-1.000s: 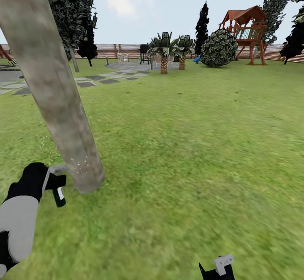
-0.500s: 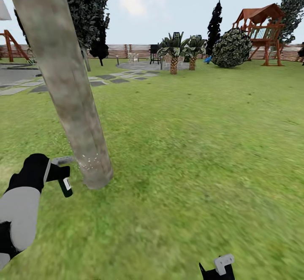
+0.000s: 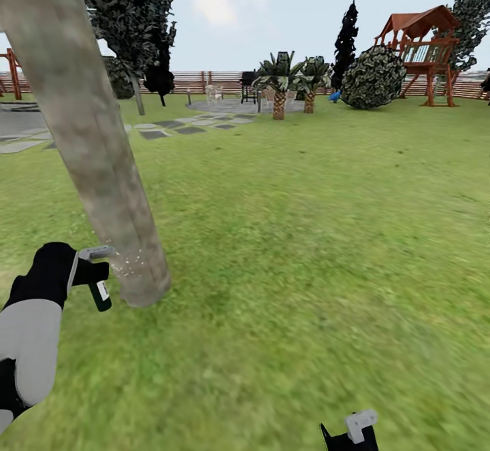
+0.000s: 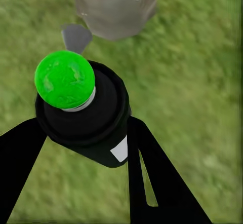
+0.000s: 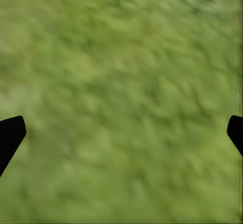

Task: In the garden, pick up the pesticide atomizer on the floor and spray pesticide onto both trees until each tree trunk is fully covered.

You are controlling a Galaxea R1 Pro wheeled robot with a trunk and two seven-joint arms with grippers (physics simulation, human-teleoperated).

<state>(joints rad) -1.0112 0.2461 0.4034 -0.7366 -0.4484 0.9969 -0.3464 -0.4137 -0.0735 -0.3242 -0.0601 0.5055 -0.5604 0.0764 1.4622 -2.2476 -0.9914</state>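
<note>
Head view: left pincer (image 3: 85,275) pinching the pesticide atomizer (image 3: 97,286), off the lawn, nozzle just beside the tree trunk (image 3: 95,145) base, speckled only low, likely much left; left wrist view: atomizer (image 4: 83,115) between fingers; right wrist view: right pincer (image 5: 121,133) spread over grass.

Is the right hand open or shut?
Open: in the right wrist view the right hand has its fingertips far apart, with bare grass between.
</note>
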